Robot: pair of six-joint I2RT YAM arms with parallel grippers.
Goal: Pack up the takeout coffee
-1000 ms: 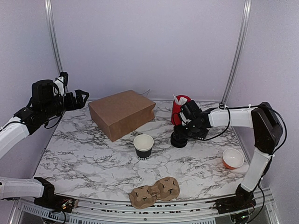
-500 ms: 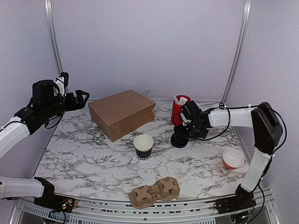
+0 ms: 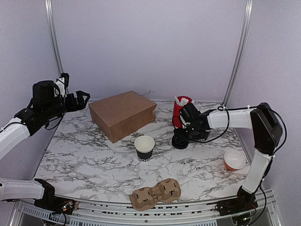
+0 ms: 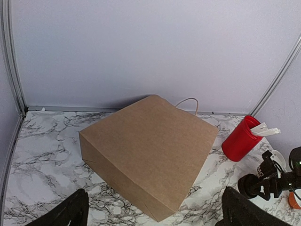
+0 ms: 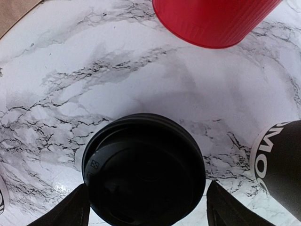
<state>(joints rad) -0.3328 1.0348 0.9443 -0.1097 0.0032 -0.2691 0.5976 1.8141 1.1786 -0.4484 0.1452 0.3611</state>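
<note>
takeout coffee [image 5: 143,169]: black lid, glossy
tub [image 5: 214,21]: red, ribbed
table [image 5: 61,94]: white marble, grey-black veins
bag [image 4: 150,150]: plain brown

Count of items on the table.

Black paper cups: 2. One open cup [image 3: 179,140] sits far right of centre, and one open cup [image 3: 144,147] with a white rim sits at centre.
Black lid [image 5: 143,169]: 1, beside the far-right cup.
Brown paper bag [image 3: 123,115]: 1, far left of centre.
Red tub [image 3: 178,110]: 1, far right. White sachets [image 4: 263,129] stick out of it, number not readable.
Cardboard cup carrier [image 3: 156,193]: 1, near edge, two wells showing.
Orange bowl [image 3: 234,160], white inside: 1, near right.
Robot arms: 2, a left arm [image 3: 11,133] and a right arm [image 3: 233,118].
</note>
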